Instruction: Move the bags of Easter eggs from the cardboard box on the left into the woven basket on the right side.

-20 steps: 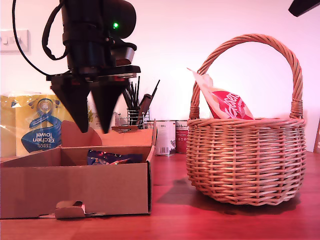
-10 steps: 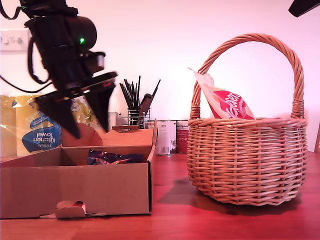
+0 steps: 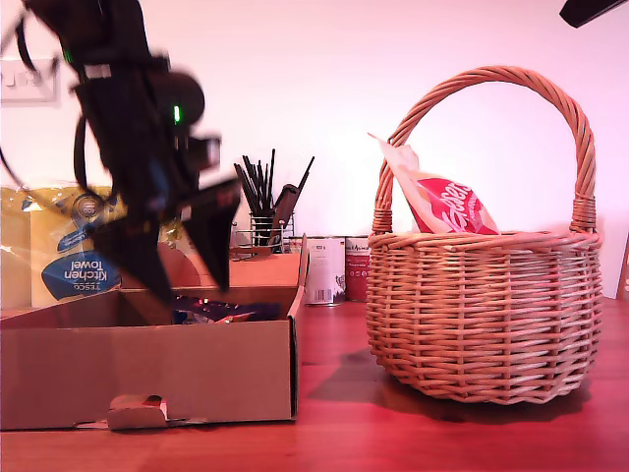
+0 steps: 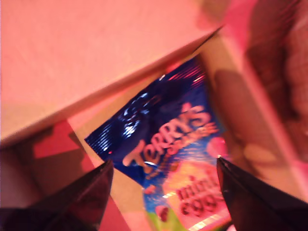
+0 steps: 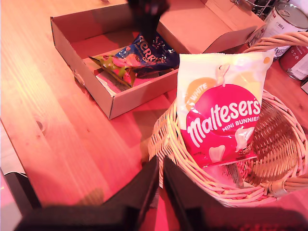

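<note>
My first hand [image 3: 182, 261] is tilting downward with its fingers spread wide; my second hand [image 5: 160, 187] is hovering, fingers nearly touching.

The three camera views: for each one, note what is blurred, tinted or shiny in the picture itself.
Exterior view: pink-red cast, and my first gripper smeared by motion blur over the cardboard box.
First wrist view: soft focus throughout, with glare streaks on the blue-purple bag.
Second wrist view: sharper; warm red tint, my second gripper dark and unlit before the woven basket.

Egg bag [image 5: 144, 55] in cardboard box [image 3: 147, 369]; second bag [image 3: 442, 205] in woven basket [image 3: 484, 315], probably upright.
</note>
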